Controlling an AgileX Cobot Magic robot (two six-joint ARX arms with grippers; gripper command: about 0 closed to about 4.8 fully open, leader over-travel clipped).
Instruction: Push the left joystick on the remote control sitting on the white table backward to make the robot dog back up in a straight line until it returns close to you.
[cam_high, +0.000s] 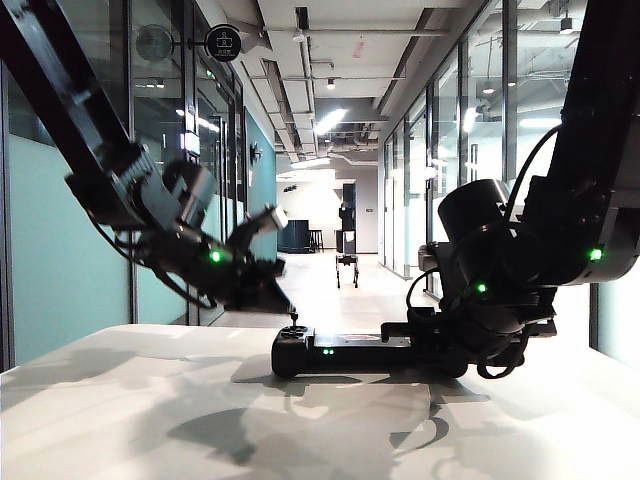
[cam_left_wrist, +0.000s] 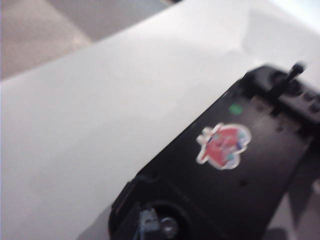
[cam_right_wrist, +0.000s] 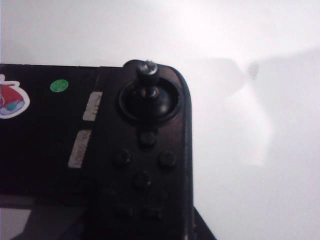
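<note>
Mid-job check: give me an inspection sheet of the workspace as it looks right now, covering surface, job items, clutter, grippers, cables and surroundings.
Surface: white table, bare apart from shadows.
Remote control: lying flat on the table, green lights on, red sticker on its middle.
Left joystick: upright, the left gripper's tip touching its top.
Robot dog: standing far down the corridor.
Clutter: nothing seen.
Left gripper: angled down from the left onto the left joystick; open or shut unclear.
Right gripper: at the remote's right end; its fingers are hidden, so its grip cannot be confirmed.
Cables: black cables loop along the right arm.
Surroundings: glass-walled corridor, ceiling lights on.
</note>
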